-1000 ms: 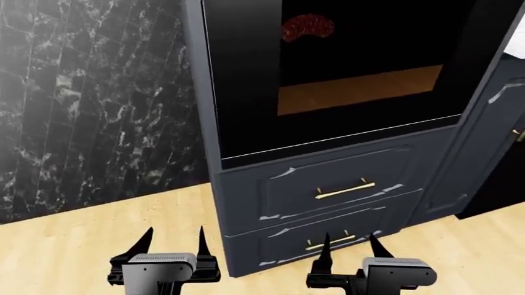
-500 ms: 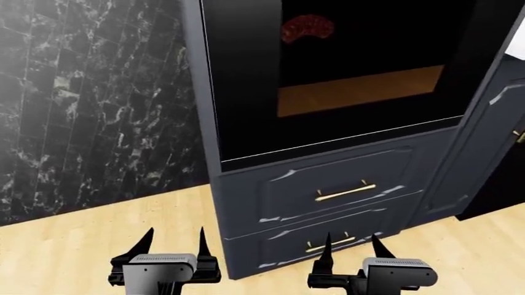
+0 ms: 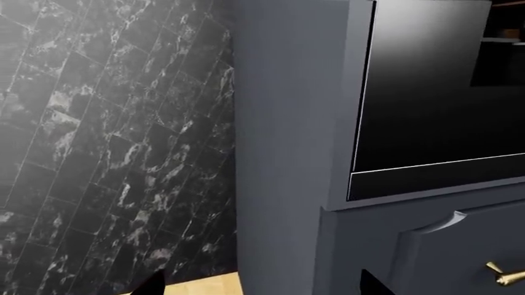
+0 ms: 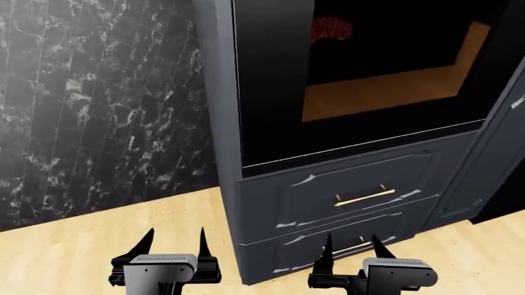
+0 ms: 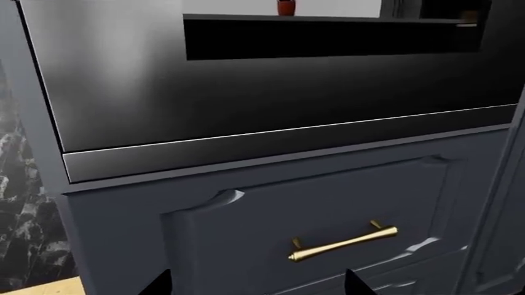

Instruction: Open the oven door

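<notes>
Oven door (image 4: 271, 92) shut, glossy black, set in the navy cabinet (image 4: 217, 123) above two drawers (image 4: 353, 190) with brass handles (image 4: 365, 197). Left gripper (image 4: 176, 243) and right gripper (image 4: 352, 246) low over the wood floor (image 4: 82, 246), fingers spread wide, holding nothing. Door sits well above and ahead of both, untouched; right gripper faces the drawers below it

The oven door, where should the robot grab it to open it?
No handle shows on the oven door; its top is cut off in every view. The bottom edge sits flush above the upper drawer, so probably grip near the unseen top, coming straight from the front. Both end effectors, left and right, hang low and open.
</notes>
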Robot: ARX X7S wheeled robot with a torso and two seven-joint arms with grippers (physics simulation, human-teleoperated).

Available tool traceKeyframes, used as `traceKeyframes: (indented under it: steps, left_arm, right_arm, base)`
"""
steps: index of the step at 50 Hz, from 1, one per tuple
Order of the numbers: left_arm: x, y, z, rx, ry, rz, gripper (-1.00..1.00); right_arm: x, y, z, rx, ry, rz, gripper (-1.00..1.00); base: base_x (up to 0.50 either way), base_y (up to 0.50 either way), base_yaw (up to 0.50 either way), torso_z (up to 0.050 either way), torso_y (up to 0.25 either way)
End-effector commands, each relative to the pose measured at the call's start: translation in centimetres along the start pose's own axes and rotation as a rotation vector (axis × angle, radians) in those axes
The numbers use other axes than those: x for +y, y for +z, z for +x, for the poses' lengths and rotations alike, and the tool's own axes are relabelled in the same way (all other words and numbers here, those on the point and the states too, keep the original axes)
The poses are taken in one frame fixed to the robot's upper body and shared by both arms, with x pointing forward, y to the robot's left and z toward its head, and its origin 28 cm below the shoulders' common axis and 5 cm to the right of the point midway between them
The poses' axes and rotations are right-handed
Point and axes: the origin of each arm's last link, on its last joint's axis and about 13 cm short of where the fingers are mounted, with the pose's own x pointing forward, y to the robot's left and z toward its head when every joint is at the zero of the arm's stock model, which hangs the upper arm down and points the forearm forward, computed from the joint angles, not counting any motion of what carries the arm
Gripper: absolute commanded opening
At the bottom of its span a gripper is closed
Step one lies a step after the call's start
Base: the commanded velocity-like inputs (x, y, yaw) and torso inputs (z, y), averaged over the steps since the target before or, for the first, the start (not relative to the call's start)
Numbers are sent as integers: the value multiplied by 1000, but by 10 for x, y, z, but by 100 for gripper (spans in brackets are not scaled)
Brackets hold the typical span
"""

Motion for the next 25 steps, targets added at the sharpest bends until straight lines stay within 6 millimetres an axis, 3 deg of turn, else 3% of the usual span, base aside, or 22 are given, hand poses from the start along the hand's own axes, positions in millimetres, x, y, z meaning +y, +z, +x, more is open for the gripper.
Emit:
traceKeyframes:
  steps: [1, 25]
  left_arm:
    - [0, -1, 0, 1, -1, 0, 100]
    - [0, 0, 0, 0, -1, 1, 100]
  right_arm:
    - [0, 0, 0, 2, -3, 0, 100]
    - [-1, -1, -1, 5, -12, 7, 100]
  base:
    - [118, 181, 0, 0, 0]
    - [119, 184, 0, 0, 0]
